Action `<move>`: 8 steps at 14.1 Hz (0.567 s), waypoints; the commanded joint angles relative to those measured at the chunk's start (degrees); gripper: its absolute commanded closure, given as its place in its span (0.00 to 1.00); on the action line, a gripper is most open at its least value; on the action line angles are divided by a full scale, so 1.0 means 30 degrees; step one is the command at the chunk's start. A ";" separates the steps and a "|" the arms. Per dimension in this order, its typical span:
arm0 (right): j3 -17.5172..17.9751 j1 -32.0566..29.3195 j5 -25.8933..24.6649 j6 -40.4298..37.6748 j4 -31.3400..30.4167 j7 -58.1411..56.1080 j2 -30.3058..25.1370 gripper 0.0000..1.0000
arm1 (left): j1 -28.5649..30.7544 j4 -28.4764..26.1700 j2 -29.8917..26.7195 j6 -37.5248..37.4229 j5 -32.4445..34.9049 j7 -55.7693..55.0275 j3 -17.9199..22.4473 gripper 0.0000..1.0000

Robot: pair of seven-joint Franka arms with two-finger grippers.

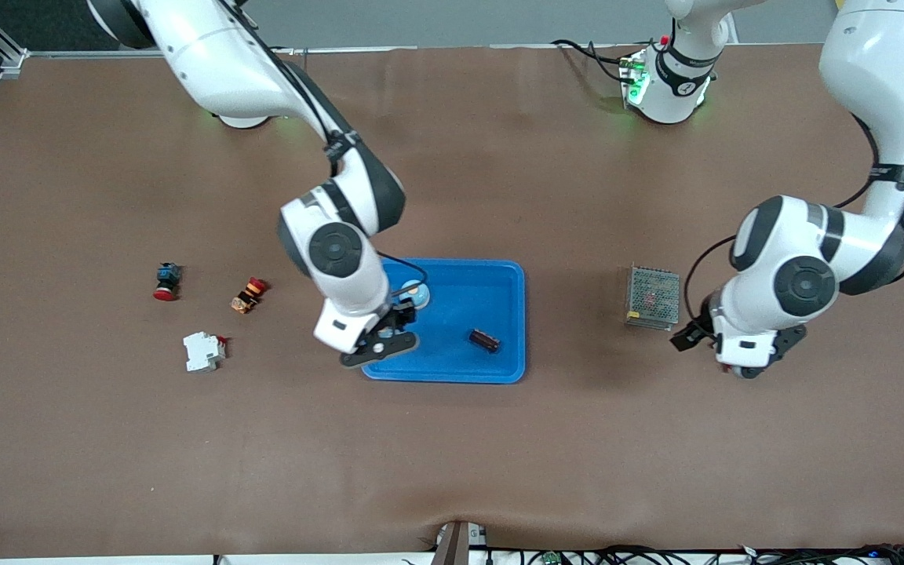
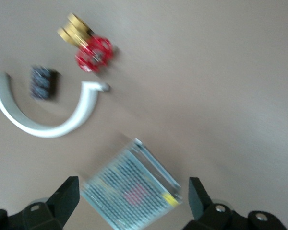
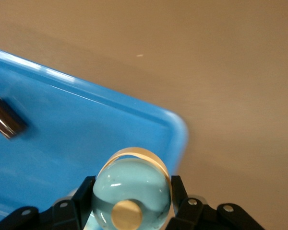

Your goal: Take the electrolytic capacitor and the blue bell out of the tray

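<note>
Right gripper (image 3: pixel 130 203): jaws clamped across the blue bell (image 3: pixel 132 191), one pad on each side of the dome, brass button facing the wrist camera. In the front view the right gripper (image 1: pixel 399 318) and bell (image 1: pixel 417 295) sit over the tray (image 1: pixel 491 282), at the corner toward the right arm's end. Whether the bell is clear of the tray floor cannot be told.

Electrolytic capacitor (image 1: pixel 484 340) lying on its side inside the tray, in the part nearer the front camera, apart from the bell. Also seen in the right wrist view (image 3: pixel 6 122).

Left gripper (image 1: pixel 723 345): jaws spread wide, holding nothing, over the tabletop (image 1: pixel 452 471) just beside the mesh-cased power supply (image 1: pixel 652 297). Left arm moving.

Handling judgement: bell dome likely smooth metal, rigid, light, slippery on a curved face; grip across the widest part of the dome looks right. Capacitor small, hard, cylindrical, prone to roll; best pinched across its body, mid-length, with care for any leads.

Outside the tray, toward the right arm's end: red push button (image 1: pixel 165 281), orange-and-red switch (image 1: pixel 249 295), white circuit breaker (image 1: pixel 203 351).
</note>
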 commanded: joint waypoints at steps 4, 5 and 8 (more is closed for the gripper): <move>0.0305 -0.4174 0.0028 -0.2772 -0.0398 -0.9801 -0.2255 0.63 | -0.3617 0.3634 0.2278 -0.0299 -0.1547 -0.5195 -0.0083 0.00; 0.0305 -0.4907 0.0028 -0.2803 -0.0398 -1.1733 -0.2431 0.63 | -0.4350 0.4161 0.2630 -0.0182 -0.1549 -0.5871 -0.0083 0.00; 0.0334 -0.6930 0.0028 -0.2921 -0.0544 -1.6718 -0.2433 0.63 | -0.6753 0.6036 0.3918 0.0284 -0.1520 -0.7483 0.0034 0.03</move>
